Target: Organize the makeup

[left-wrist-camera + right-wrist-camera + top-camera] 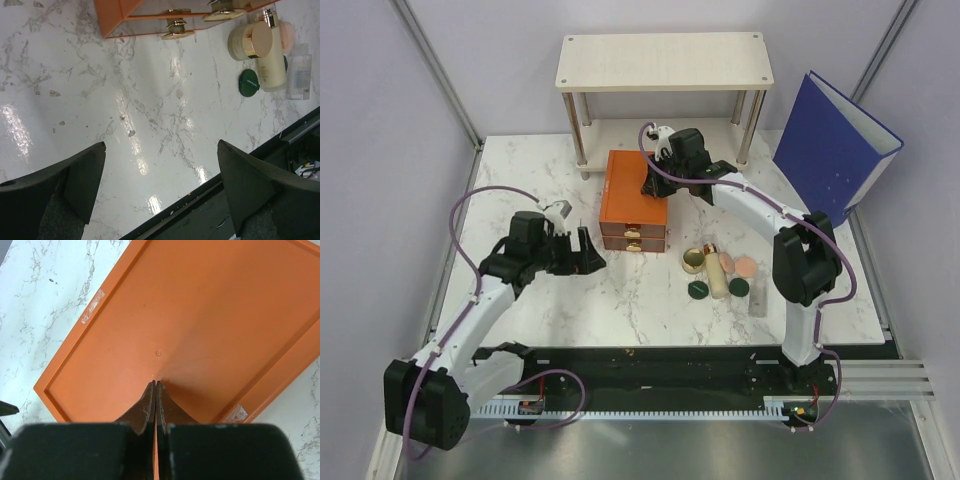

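— The setting?
— A white marble table point(530, 170), pale walls point(380, 150), and a wooden shelf point(665, 60) at the far edge. The makeup point(720, 272) clusters right of the orange drawer box point(635, 195).
— Grippers?
— The left gripper point(161, 145) gapes wide, empty; the right gripper point(156, 384) is pinched closed over the box.

3 cams here. The top one sits high above and behind the arm bases, looking down and forward over the whole marble surface point(620, 300). Both arms, the orange box point(625, 195), the makeup point(718, 275) and the back shelf point(665, 60) all fit. Left wrist cam rides lower, angled across the surface past the left end effector point(161, 145), with the box's drawer fronts and the makeup along its top edge. Right wrist cam is super close, looking straight down the right end effector point(155, 385) at the box's top. The box shows in all 3 views, the makeup in 2.
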